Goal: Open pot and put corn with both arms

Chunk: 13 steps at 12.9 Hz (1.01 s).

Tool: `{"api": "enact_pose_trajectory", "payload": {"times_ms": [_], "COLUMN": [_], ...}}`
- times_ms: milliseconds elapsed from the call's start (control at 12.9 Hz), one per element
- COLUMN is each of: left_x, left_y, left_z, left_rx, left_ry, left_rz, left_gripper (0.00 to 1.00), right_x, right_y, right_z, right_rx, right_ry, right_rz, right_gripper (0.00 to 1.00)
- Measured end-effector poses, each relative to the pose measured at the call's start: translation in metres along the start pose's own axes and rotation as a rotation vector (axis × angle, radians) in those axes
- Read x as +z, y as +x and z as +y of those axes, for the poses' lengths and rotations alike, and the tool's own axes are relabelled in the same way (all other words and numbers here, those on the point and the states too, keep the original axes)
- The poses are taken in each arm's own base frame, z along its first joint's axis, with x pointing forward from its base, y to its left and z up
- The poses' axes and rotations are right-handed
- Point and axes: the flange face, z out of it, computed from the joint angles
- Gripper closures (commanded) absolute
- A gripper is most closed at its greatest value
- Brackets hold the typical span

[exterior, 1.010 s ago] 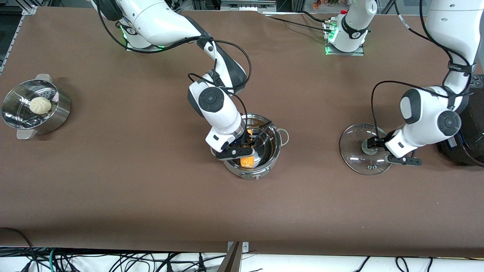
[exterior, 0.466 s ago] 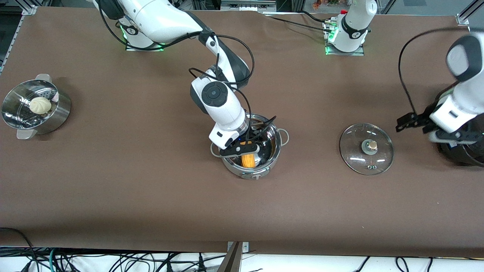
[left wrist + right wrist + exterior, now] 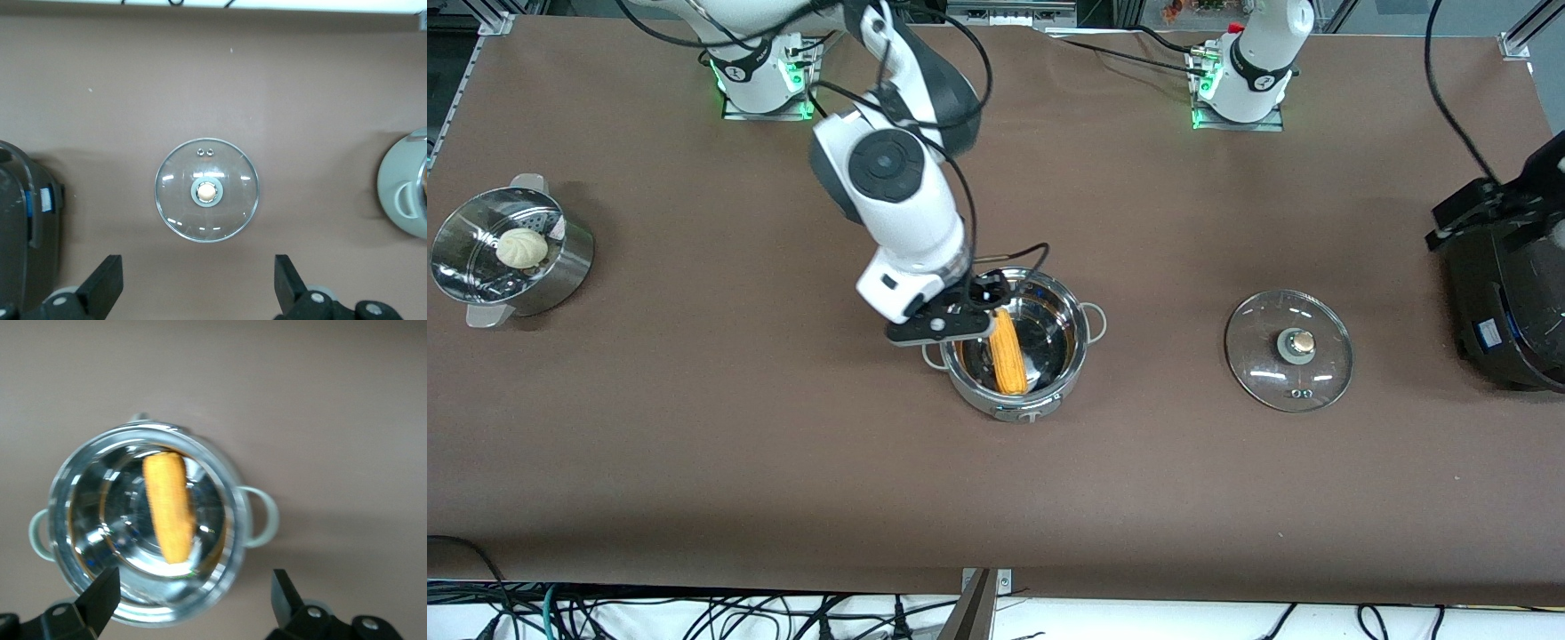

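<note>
The steel pot [image 3: 1040, 391] stands open at mid table. The corn [image 3: 1008, 351] lies inside it, one end leaning on the wall; it also shows in the right wrist view [image 3: 168, 507], in the pot [image 3: 220, 587]. My right gripper [image 3: 980, 300] is open and empty, raised over the pot's rim toward the right arm's end [image 3: 193, 595]. My left gripper [image 3: 198, 277] is open and empty, high above the table beside the glass lid [image 3: 207, 192]. In the front view only the left arm's black hand [image 3: 1480, 213] shows, over the black cooker.
The glass lid [image 3: 1288, 349] lies flat on the table between the pot and the large black cooker [image 3: 1516, 311]. A steamer basket [image 3: 560, 276] with a white bun [image 3: 522, 247] stands at the right arm's end.
My right gripper let go of the corn and rose out of the pot; the corn now lies there alone. My left gripper left the lid's knob and lifted away toward the cooker.
</note>
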Motion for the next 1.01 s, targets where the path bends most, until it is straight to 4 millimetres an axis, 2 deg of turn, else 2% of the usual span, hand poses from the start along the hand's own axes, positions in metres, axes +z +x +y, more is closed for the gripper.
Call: {"api": "enact_pose_trajectory", "payload": {"times_ms": [155, 311, 544, 699, 1010], "left_x": [-0.012, -0.007, -0.003, -0.005, -0.001], "left_y": [0.003, 0.007, 0.012, 0.011, 0.009], "left_z": [0.003, 0.007, 0.002, 0.0, 0.013], "left_rx": [0.004, 0.004, -0.006, -0.009, 0.012], "left_ry": [0.0, -0.002, -0.002, -0.002, -0.006], "left_rz": [0.015, 0.009, 0.005, 0.005, -0.029], "left_gripper": [0.0, 0.0, 0.0, 0.0, 0.0], "right_x": [-0.034, -0.063, -0.104, -0.117, -0.122], "right_y": [0.003, 0.007, 0.02, 0.029, 0.034], "right_z": [0.032, 0.072, 0.161, 0.219, 0.281], "right_rx": [0.018, 0.019, 0.01, 0.001, 0.05], "right_ry": [-0.025, -0.062, -0.141, -0.181, -0.203], "right_rz": [-0.028, -0.067, -0.103, -0.123, -0.17], "right_gripper": [0.0, 0.0, 0.0, 0.0, 0.0]}}
